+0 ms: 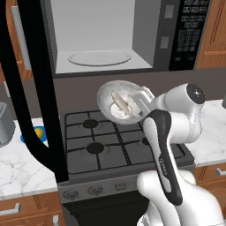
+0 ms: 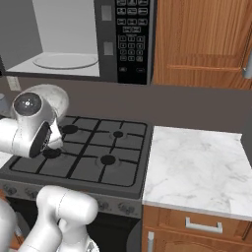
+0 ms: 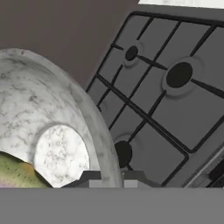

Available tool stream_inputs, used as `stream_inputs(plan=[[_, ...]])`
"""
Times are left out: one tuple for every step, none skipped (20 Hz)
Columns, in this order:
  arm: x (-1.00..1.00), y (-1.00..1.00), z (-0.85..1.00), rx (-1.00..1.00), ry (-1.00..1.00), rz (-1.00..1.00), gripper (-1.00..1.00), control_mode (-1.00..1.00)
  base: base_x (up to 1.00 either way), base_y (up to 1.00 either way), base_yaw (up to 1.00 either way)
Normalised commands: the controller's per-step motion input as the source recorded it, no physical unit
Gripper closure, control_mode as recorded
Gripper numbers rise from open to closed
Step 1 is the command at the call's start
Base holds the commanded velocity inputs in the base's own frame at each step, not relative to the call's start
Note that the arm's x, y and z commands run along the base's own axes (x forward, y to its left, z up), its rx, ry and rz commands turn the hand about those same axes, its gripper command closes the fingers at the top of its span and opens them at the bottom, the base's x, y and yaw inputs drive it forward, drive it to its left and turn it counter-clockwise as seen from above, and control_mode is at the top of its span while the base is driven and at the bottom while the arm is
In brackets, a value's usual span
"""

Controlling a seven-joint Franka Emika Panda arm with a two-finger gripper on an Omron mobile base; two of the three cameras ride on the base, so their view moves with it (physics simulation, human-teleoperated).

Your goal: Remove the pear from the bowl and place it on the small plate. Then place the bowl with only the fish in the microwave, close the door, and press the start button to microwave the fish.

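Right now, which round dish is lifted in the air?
The bowl with the fish, gripped at its rim above the stove. The blue plate lies on the counter.

A black gas stove (image 1: 110, 141) with 4 burners sits between white marble counters (image 2: 197, 167), against a dark grey-brown back wall (image 2: 197, 106). Brown wooden cabinets (image 2: 202, 39) hang above, and wooden drawers (image 2: 197, 226) with metal handles run below.

place: kitchen | cues: gas stove (image 1: 119, 141), microwave (image 1: 128, 35), wooden cabinets (image 2: 197, 42)
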Motion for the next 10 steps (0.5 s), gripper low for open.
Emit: stream_inputs(plan=[[0.08, 0.0, 0.68, 0.0, -0.07, -0.21, 1.0, -1.0, 0.0, 0.0, 0.0], [0.06, 0.0, 0.74, 0.0, -0.07, -0.2, 1.0, -1.0, 0.0, 0.0, 0.0], [0.11, 0.0, 0.73, 0.0, -0.12, -0.23, 1.0, -1.0, 0.0, 0.0, 0.0], [0.16, 0.0, 0.85, 0.01, -0.15, -0.22, 1.0, -1.0, 0.0, 0.0, 0.0], [0.2, 0.0, 0.84, 0.0, -0.13, -0.22, 1.0, -1.0, 0.0, 0.0, 0.0], [0.21, 0.0, 0.86, 0.0, -0.15, -0.22, 1.0, -1.0, 0.0, 0.0, 0.0], [0.23, 0.0, 0.73, 0.01, -0.11, -0.22, 1.0, -1.0, 0.0, 0.0, 0.0], [0.07, 0.0, 0.68, 0.0, -0.16, -0.21, 1.0, -1.0, 0.0, 0.0, 0.0], [0.12, 0.0, 0.67, 0.03, -0.15, -0.21, 1.0, -1.0, 0.0, 0.0, 0.0], [0.0, 0.0, 0.69, 0.04, -0.18, -0.19, 1.0, -1.0, 0.0, 0.0, 0.0]])
